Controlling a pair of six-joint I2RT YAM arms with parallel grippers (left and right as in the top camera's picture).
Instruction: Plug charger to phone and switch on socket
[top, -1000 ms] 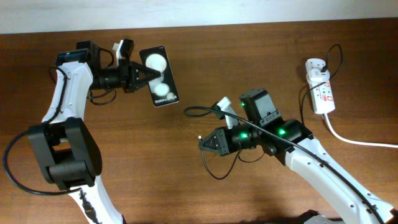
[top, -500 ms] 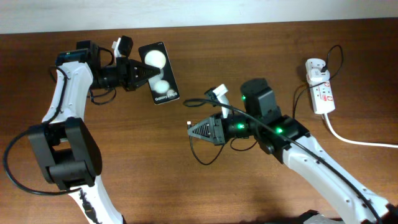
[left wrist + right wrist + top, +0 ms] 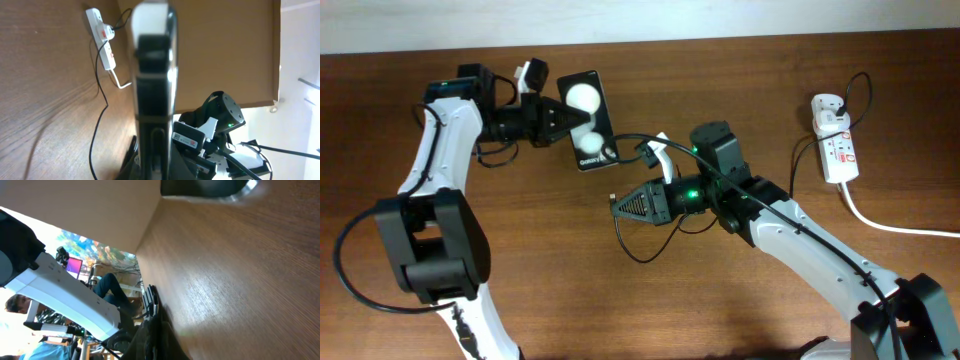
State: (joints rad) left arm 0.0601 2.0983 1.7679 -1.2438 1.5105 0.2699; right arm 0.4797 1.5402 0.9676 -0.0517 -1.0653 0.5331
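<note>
The black phone [image 3: 601,112], with two white blobs on its face, is gripped at its left edge by my left gripper [image 3: 570,117], which is shut on it. In the left wrist view the phone [image 3: 152,75] stands edge-on between the jaws. My right gripper [image 3: 618,205] sits just below and right of the phone, shut on the charger's plug tip [image 3: 611,198]. The thin black charger cable [image 3: 804,160] leads to the adapter on the white socket [image 3: 839,152] at far right. In the right wrist view the phone's end [image 3: 210,187] shows ahead of the shut gripper [image 3: 151,325].
A thick white cord [image 3: 890,227] runs from the socket off the right edge. The right arm's body [image 3: 790,225] crosses the lower middle of the table. The socket [image 3: 102,40] and cable [image 3: 91,150] lie beyond the phone in the left wrist view.
My right gripper has moved left and up with the plug tip, closing on the phone. My left gripper has shifted the phone a little to the right and turned it more upright.
</note>
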